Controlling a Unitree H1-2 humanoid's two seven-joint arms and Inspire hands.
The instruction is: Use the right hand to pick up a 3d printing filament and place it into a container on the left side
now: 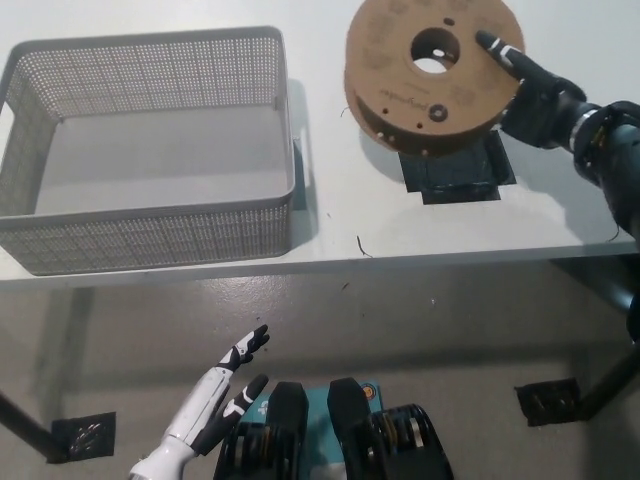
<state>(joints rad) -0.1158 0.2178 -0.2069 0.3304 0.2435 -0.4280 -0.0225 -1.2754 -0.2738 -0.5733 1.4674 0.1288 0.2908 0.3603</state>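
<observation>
Right hand [530, 90] gripped the spool [432, 75] at its right rim, one finger laid across the brown cardboard face. Spool was tilted, near the table's [330, 215] far edge, right of centre, over a dark mat [455, 175]. Grey mesh basket [150, 235] sat on the table's left part, well apart from the spool. Left hand [215, 400] rested below the table's front edge, fingers apart, holding nothing.
</observation>
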